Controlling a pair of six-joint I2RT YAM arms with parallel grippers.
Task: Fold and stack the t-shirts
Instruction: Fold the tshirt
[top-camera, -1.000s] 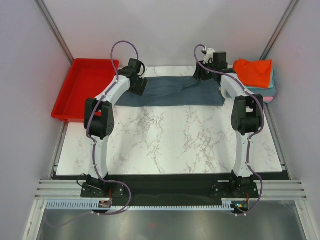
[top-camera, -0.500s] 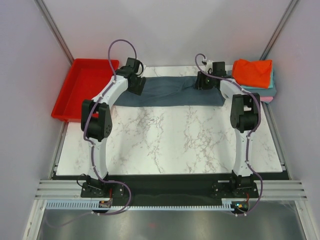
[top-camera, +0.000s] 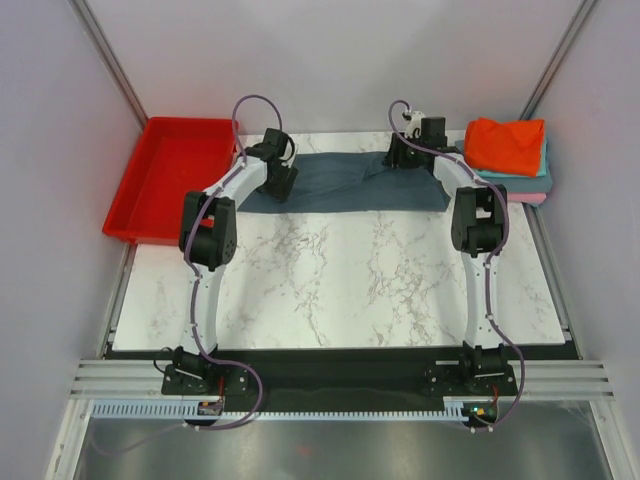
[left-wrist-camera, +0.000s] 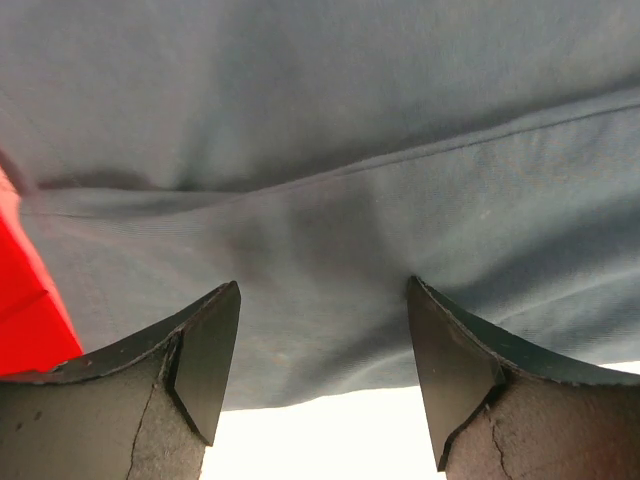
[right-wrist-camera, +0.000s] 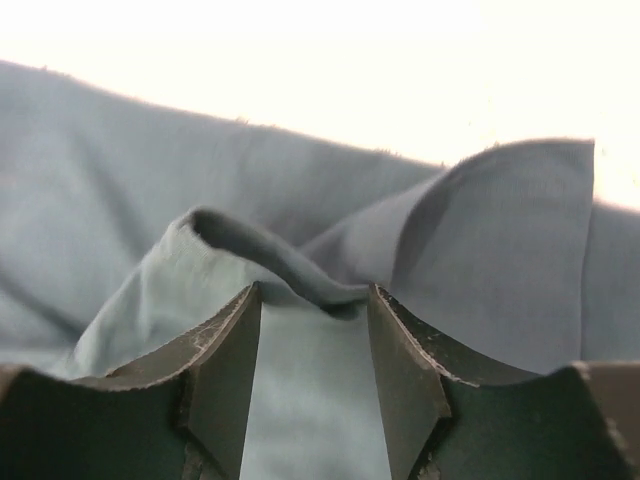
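A slate blue-grey t-shirt (top-camera: 340, 185) lies folded into a long strip across the far part of the table. My left gripper (top-camera: 280, 182) is low over its left end. In the left wrist view the gripper (left-wrist-camera: 320, 345) is open, and the shirt (left-wrist-camera: 320, 150) has its near hem between the fingers. My right gripper (top-camera: 405, 158) is at the shirt's far right part. In the right wrist view it (right-wrist-camera: 315, 300) is open, with flat cloth in the gap and a raised fold (right-wrist-camera: 270, 260) at the fingertips. Folded t-shirts (top-camera: 505, 145) are stacked at the far right, orange-red on top.
A red plastic tray (top-camera: 170, 175) sits on the table's far left corner. The marble table (top-camera: 340, 280) stretches bare from the shirt toward the arm bases. Grey walls close in on both sides.
Both arms have drawn their elbows inward toward the middle. The left gripper stays at the shirt's left end. The right gripper stays at the far right part.
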